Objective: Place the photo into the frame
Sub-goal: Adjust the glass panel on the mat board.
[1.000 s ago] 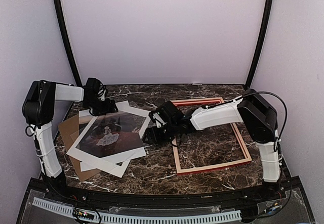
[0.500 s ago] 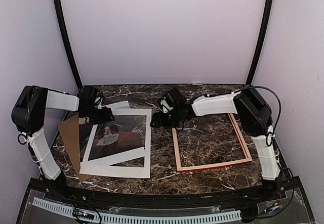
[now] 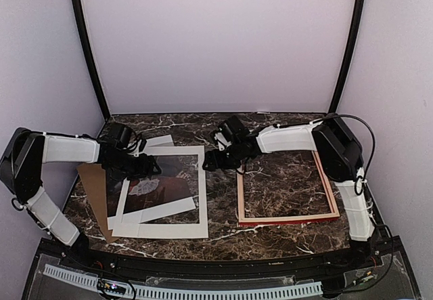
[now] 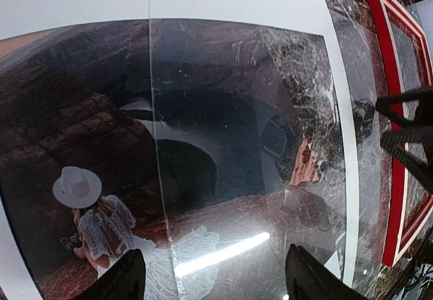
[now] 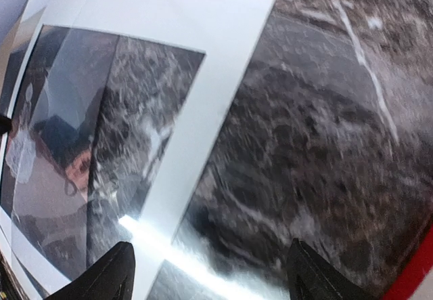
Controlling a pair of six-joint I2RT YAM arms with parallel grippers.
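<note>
The photo (image 3: 150, 190) lies tilted on the left of the table, its dark scene and white-dressed figure (image 4: 101, 225) showing through the window of a white mat (image 3: 201, 191) lying on top. A glossy clear sheet seems to cover them, reflecting a light strip. My left gripper (image 3: 151, 168) hovers open just over the photo (image 4: 81, 144), nothing between its fingers. The frame (image 3: 287, 219) lies flat on the right, pale side up, with a red edge (image 4: 399, 178) showing. My right gripper (image 3: 208, 164) is open and empty between the mat's far right corner (image 5: 196, 110) and the frame.
A plain brown backing board (image 3: 91, 185) sticks out from under the stack at the left. Both arms reach inward across the back half of the dark marble table (image 3: 220, 236). Black posts and pale walls close in the back and sides.
The mat has turned square to the table edge. My left gripper slid towards the front over the photo. My right gripper pulled back towards the far side, and the frame shifted slightly right.
</note>
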